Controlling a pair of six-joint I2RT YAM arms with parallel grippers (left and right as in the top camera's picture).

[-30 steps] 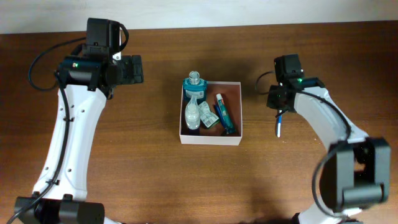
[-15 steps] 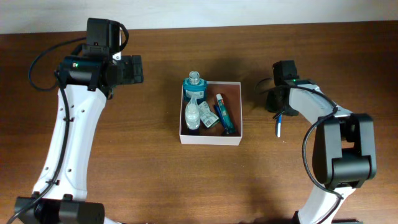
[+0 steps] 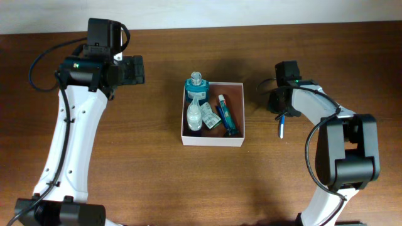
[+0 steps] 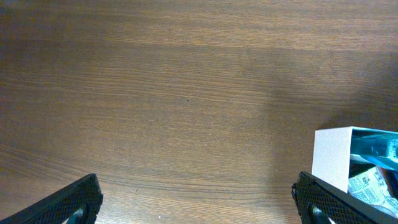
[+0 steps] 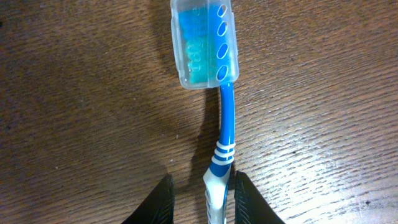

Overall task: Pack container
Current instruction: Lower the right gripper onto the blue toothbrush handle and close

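Close beneath our right gripper a blue toothbrush lies on the brown wooden table. Our fingers flank its handle, but we cannot tell whether they pinch it. Our left gripper hangs spread wide over bare wood. Mid-table, between the arms, sits the container, a blue tube inside and open wood around it. A pale strip borders the far edge.

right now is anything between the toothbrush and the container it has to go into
Nothing visible: only bare table lies between the toothbrush and the container. The right gripper straddles the brush handle.
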